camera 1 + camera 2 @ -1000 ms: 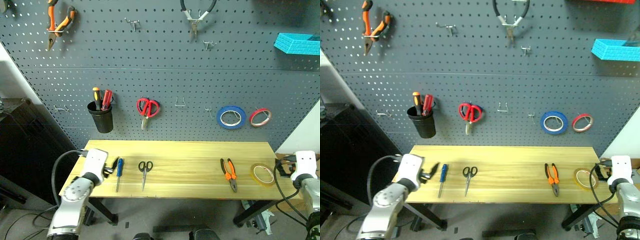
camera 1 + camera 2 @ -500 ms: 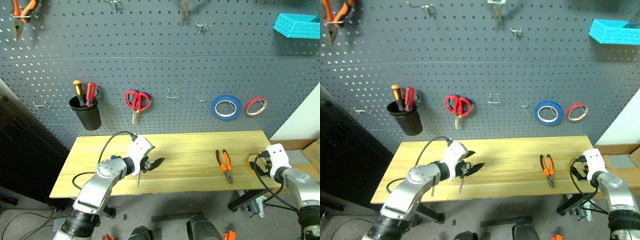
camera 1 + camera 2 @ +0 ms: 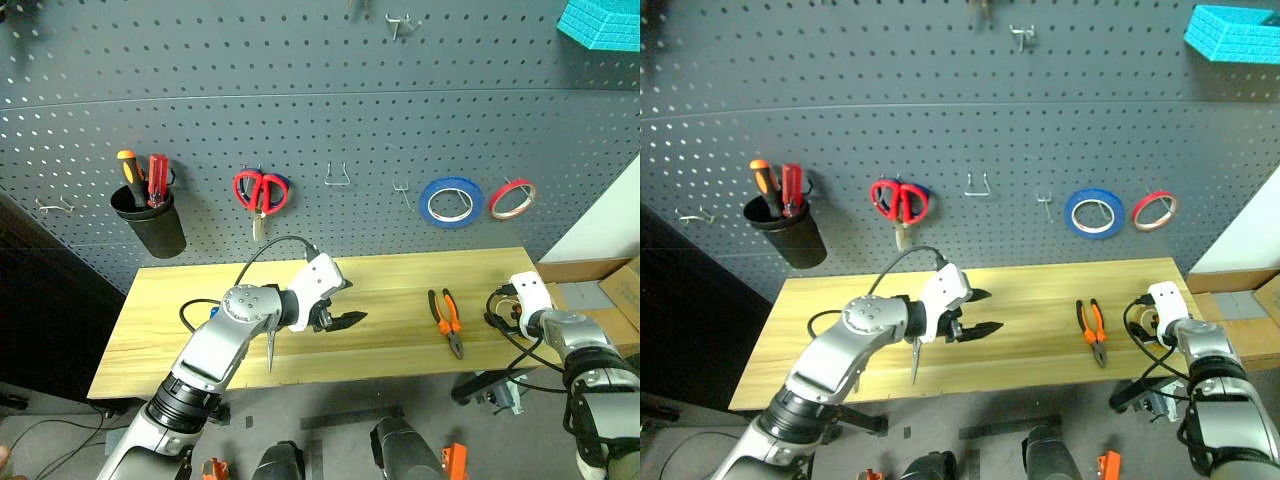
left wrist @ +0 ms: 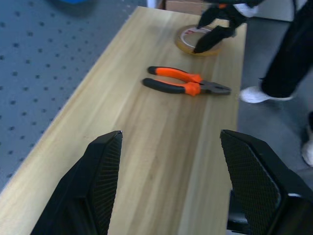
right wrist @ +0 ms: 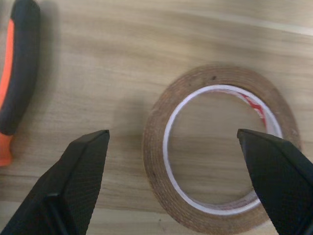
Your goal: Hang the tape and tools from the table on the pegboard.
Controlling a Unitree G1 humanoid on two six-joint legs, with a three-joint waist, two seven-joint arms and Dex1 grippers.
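Tan tape (image 5: 217, 147) lies flat at the right end of the counter (image 3: 390, 340), lower right of the head frame, with the right tool (image 5: 181, 176) spread wide above it, one finger outside the ring and the other over its hole, grasping nothing. The pliers (image 3: 446, 321) rest just left of it. The left tool (image 3: 340, 305) hovers mid-counter, released and empty. The step in hand appears to be picking up the tape; the next move calls for lowering and clenching on the ring, then carrying it to a free pegboard (image 3: 300, 120) hook.
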